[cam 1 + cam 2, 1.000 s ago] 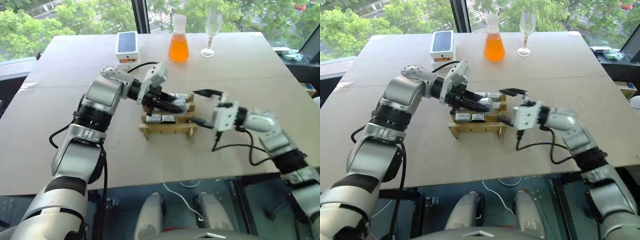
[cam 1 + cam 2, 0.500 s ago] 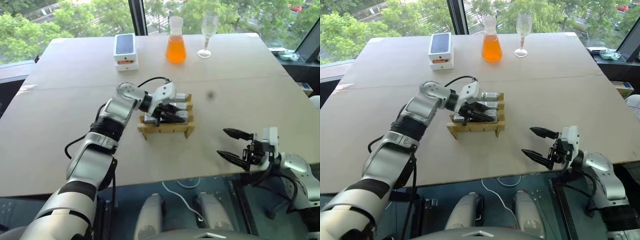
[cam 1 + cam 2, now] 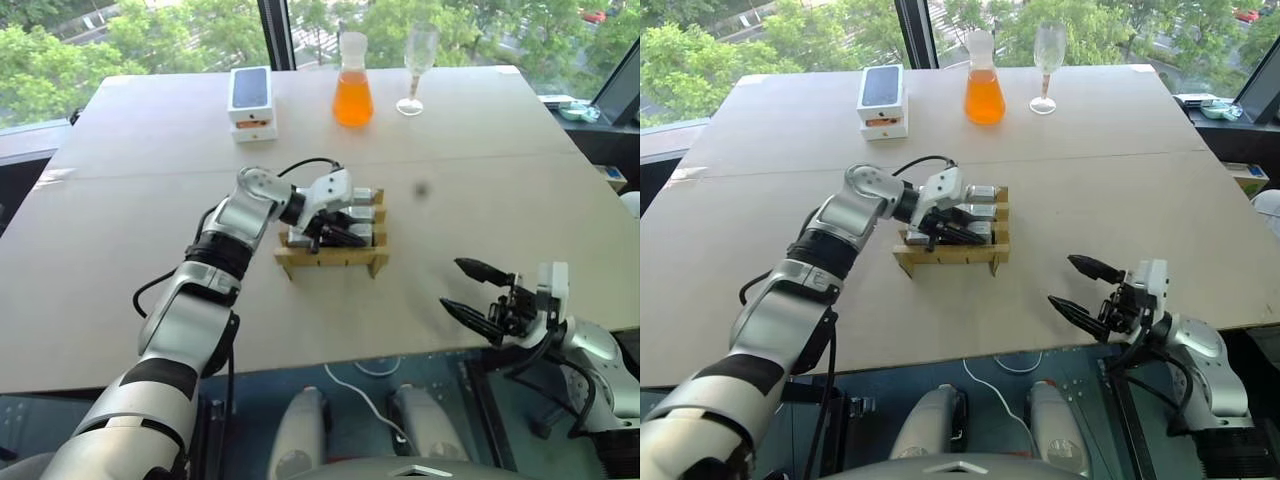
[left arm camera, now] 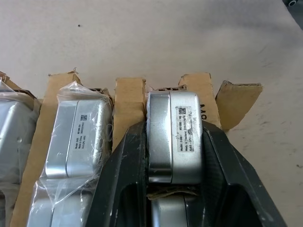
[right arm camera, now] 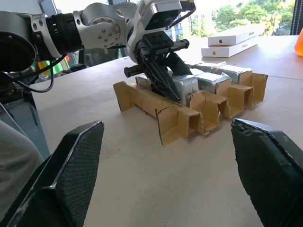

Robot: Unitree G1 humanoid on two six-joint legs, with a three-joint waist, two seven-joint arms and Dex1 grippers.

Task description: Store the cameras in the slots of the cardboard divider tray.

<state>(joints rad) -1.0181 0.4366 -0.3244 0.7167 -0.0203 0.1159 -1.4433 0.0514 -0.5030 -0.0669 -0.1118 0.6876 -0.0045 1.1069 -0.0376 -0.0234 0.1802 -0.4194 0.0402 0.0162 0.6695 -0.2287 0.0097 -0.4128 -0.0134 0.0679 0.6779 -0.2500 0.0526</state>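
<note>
In the middle of the big pale table (image 3: 120, 180) sits the tan cardboard tray with thin walls and small slots (image 3: 334, 259). Shiny silver metal camera blocks (image 5: 214, 80) already fill many of its slots, and some are wrapped in clear plastic. The left gripper with two black fingers (image 3: 345, 236) reaches down into the tray. Its fingers are squeezed tight on one silver camera with a small label (image 4: 176, 135), which sits in a slot at the end of a row. The next slot over holds a wrapped silver camera (image 4: 78, 137).

The right gripper (image 3: 480, 291) hangs near the front edge of the table, well apart from the tray. Its black fingers are spread wide and hold nothing.

At the far side of the table stand a white phone box (image 3: 253, 100), a glass flask of orange drink (image 3: 353, 78) and a tall clear glass (image 3: 419, 56).

The job looks close to done. No loose cameras lie on the table. I think what is left is to let go of this camera, but I cannot tell if every slot is full
</note>
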